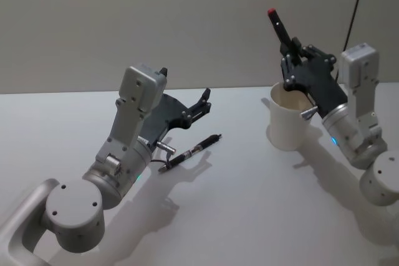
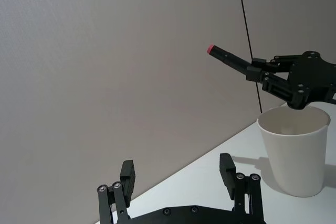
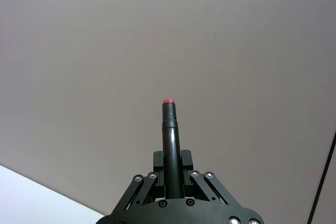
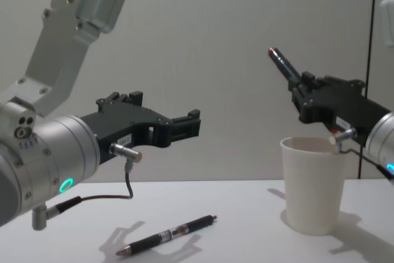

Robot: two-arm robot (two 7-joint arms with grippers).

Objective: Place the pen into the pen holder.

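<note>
Clamping a red-tipped pen (image 1: 278, 26), the right tool (image 1: 290, 49) hovers over the paper cup (image 1: 287, 128), pen slanting up and left; the left tool (image 1: 203, 101) gapes above a second pen (image 1: 191, 152).

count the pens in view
2: a black silver-banded pen lies on the white table; a black red-tipped pen is clamped in the right gripper above the white paper cup. Cup's inside bottom is hidden.

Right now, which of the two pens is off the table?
The red-capped pen, clamped in the right gripper above the pen holder, pointing upward. The other pen lies flat on the table near the open left gripper.
</note>
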